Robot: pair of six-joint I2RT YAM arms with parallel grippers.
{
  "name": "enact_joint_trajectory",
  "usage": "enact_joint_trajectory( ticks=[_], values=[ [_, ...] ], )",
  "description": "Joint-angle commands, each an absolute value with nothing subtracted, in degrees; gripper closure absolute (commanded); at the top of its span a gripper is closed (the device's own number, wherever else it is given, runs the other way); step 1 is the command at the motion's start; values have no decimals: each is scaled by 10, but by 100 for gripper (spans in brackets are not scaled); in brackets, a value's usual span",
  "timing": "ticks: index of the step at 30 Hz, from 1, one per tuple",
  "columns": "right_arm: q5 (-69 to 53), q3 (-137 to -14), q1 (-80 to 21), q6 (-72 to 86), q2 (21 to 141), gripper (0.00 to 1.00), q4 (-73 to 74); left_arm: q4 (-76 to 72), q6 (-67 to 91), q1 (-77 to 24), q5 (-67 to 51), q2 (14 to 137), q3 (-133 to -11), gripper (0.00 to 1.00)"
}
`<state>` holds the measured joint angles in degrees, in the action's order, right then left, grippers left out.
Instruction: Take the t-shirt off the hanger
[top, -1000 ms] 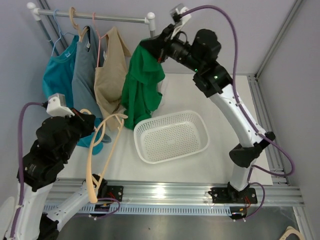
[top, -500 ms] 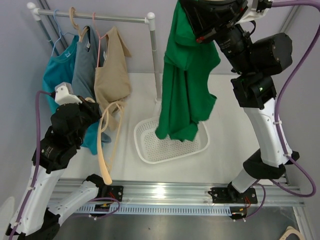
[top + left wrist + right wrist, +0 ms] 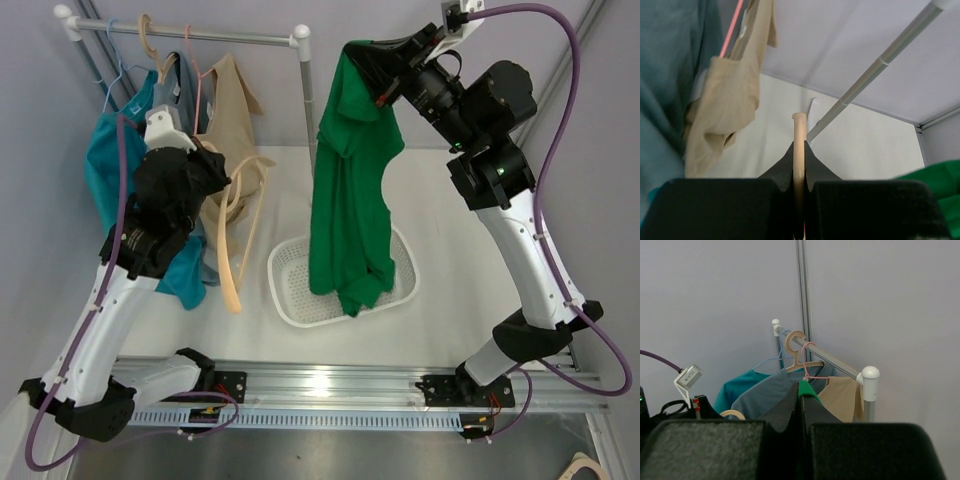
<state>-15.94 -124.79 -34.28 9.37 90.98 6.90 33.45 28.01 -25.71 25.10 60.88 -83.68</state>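
The white perforated plastic basket [image 3: 292, 292] sits nearest, with the green t-shirt [image 3: 350, 200] hanging over it, off its hanger. At the left, the left gripper [image 3: 213, 172] is clamped tight on the bare beige plastic hanger [image 3: 799, 131]. Higher up, the right gripper [image 3: 383, 88] pinches the shirt's top, near the metal clothes rail [image 3: 235, 38].

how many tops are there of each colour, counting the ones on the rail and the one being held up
green t-shirt: 1
teal top: 1
grey-blue top: 1
beige top: 1
total: 4
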Motion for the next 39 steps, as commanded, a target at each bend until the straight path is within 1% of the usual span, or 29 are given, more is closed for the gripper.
enact_joint_trajectory(
  ticks=[1, 4, 6, 7, 8, 10, 12, 13, 15, 16, 17, 20, 23, 24, 26, 28, 29, 30, 31, 32, 33, 34, 35, 38, 39],
  values=[
    [-170, -1288, -335, 94, 892, 100, 54, 267, 245, -245, 203, 630, -885, 99],
    [-181, -1268, -336, 111, 877, 100, 91, 249, 229, -236, 194, 655, -904, 99],
    [-171, -1168, -348, 138, 845, 100, 98, 246, 214, -232, 194, 672, -925, 99],
    [-169, -1115, -355, 149, 794, 100, 87, 245, 208, -227, 194, 690, -939, 99],
    [-160, -996, -365, 158, 765, 100, 50, 244, 200, -223, 192, 700, -949, 99],
    [-134, -893, -402, 181, 713, 100, 18, 240, 193, -212, 185, 718, -987, 99],
    [-99, -807, -430, 187, 672, 100, 20, 250, 191, -205, 167, 752, -1029, 99],
    [-83, -790, -455, 187, 667, 100, 31, 257, 188, -200, 162, 766, -1063, 99],
    [-55, -760, -474, 174, 671, 100, 64, 282, 179, -199, 156, 807, -1120, 99],
    [-45, -754, -480, 167, 677, 100, 78, 288, 174, -199, 153, 819, -1137, 99],
    [-34, -746, -488, 163, 683, 100, 103, 295, 171, -199, 152, 830, -1183, 99],
    [-21, -708, -481, 168, 728, 100, 139, 312, 160, -199, 142, 863, -1240, 99],
    [-5, -688, -460, 192, 814, 100, 176, 316, 152, -198, 130, 886, -1272, 99],
    [-4, -693, -451, 199, 875, 100, 191, 318, 151, -198, 121, 897, -1274, 99],
    [-21, -728, -439, 204, 940, 100, 257, 320, 149, -197, 115, 908, -1284, 99],
    [-12, -773, -438, 196, 1017, 100, 323, 318, 145, -196, 104, 923, -1292, 99],
    [-1, -778, -440, 198, 1027, 94, 334, 315, 142, -197, 98, 926, -1295, 99],
    [26, -774, -448, 200, 1026, 65, 336, 311, 137, -196, 96, 931, -1300, 99],
    [41, -765, -450, 204, 998, 48, 319, 308, 132, -196, 91, 940, -1302, 99],
    [53, -740, -451, 212, 976, 35, 308, 302, 124, -196, 91, 947, -1304, 99],
    [53, -728, -448, 215, 953, 32, 298, 301, 119, -196, 91, 954, -1314, 99],
    [51, -719, -440, 217, 907, 32, 286, 302, 112, -196, 90, 970, -1327, 99],
    [53, -715, -436, 217, 887, 32, 284, 301, 108, -196, 90, 978, -1338, 99],
    [63, -721, -429, 207, 823, 21, 298, 291, 99, -196, 95, 998, -1345, 99],
    [68, -729, -428, 201, 809, 14, 302, 280, 98, -196, 97, 1003, -1346, 99]
  ],
)
